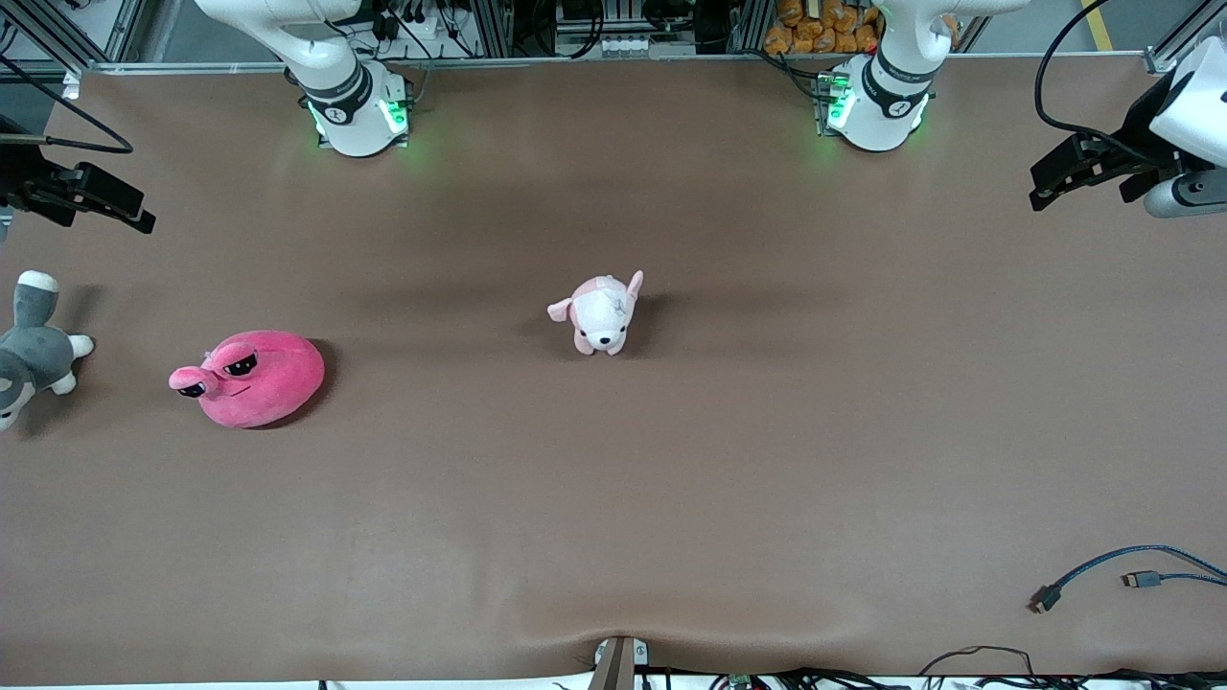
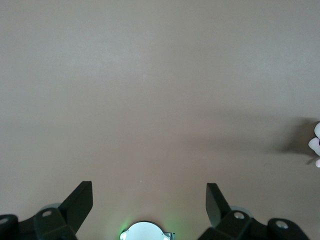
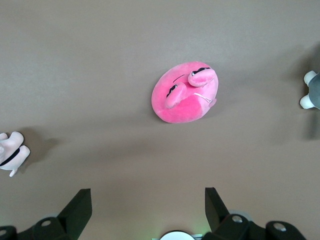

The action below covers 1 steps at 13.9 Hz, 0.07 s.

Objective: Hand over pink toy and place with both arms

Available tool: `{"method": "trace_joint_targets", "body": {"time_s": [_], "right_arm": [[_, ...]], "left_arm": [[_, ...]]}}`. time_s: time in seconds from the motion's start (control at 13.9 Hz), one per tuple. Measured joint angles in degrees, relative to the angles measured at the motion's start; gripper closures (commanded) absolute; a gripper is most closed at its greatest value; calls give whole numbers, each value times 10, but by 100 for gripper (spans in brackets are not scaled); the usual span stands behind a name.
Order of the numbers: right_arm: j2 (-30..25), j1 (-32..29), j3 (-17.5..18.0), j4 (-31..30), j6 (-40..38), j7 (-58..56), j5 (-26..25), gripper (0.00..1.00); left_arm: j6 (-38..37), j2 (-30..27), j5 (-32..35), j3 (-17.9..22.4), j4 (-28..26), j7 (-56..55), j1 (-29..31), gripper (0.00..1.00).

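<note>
Front: we're seeing the pink toy (image 1: pixel 251 379) lying mid-height in frame, toward the right arm's end, with both arms waiting.
Left wrist: left gripper (image 2: pixel 149 192) is gaping wide, holding nothing.
Right wrist: right gripper (image 3: pixel 148 196) is gaping wide, holding nothing, with the toy in view.
We're judging this fits either pre-grasp or post-placing.

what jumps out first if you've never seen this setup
The bright pink toy with sleepy black eyes lies toward the right arm's end of the table. A small pink and white plush dog stands mid-table. A grey plush lies at the table edge beside the pink toy. The left pincer and right pincer, both open, hold nothing.
</note>
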Motion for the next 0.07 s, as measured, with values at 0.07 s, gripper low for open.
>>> {"method": "trace_joint_targets", "body": {"time_s": [0.07], "right_arm": [[0,0,0,0,0,0,0,0]], "left_arm": [[0,1,0,0,1,0,0,0]]}}
